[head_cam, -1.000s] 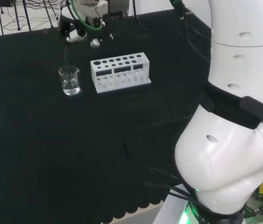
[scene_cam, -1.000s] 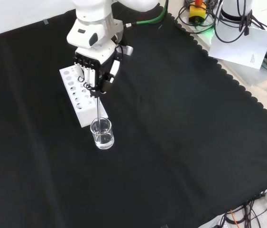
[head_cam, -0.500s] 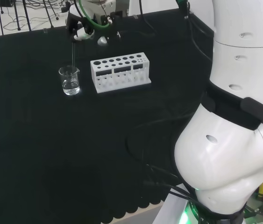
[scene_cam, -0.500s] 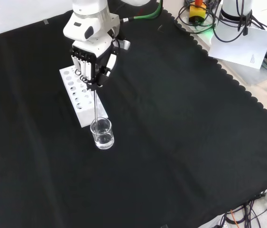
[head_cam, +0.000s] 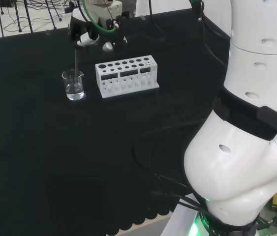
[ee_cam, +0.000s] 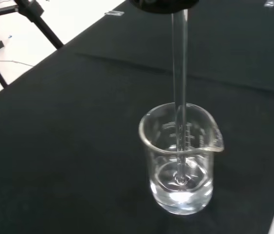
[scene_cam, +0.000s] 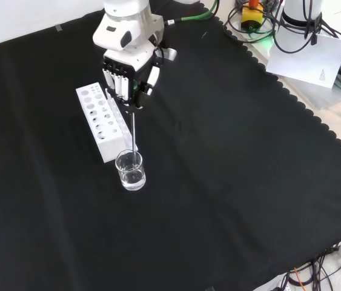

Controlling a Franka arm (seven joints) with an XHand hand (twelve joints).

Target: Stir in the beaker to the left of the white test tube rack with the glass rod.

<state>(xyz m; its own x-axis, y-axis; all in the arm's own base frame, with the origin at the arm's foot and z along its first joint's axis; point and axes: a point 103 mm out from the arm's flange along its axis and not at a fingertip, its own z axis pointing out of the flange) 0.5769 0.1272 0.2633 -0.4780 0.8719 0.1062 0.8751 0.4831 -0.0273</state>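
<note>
**Rod in the beaker, hand above the beaker**

While the glass rod (scene_cam: pixel 133 133) hangs nearly upright, its lower end sits inside the beaker (scene_cam: pixel 130 170), and the wrist view puts that tip (ee_cam: pixel 180 179) right down in the clear liquid near the bottom of the glass. Up top, the hand (scene_cam: pixel 129 66) has its fingers curled round the upper end of the rod, pinching it from above, and you can see the black and white fingers (scene_cam: pixel 117 82) pointing down at the cloth in the front view.

Over to the head view now: the beaker (head_cam: pixel 74 84) stands on the black cloth (head_cam: pixel 40 147) just left of the white test tube rack (head_cam: pixel 126 75), close beside it but not touching. The rod (head_cam: pixel 76 61) rises from the beaker's mouth up to the hand (head_cam: pixel 85 34), which hovers above and a little behind the glass.

From the front camera, the rack (scene_cam: pixel 104 122) lies farther off than the beaker, running up and to the left, and the hand is poised over the beaker. The rod slants slightly from the hand down toward the beaker.

Close in at the wrist, the beaker (ee_cam: pixel 180 161) is upright, spout to one side, with a shallow pool of clear liquid, and the rod (ee_cam: pixel 179 73) passes down through the middle of its mouth.
</note>
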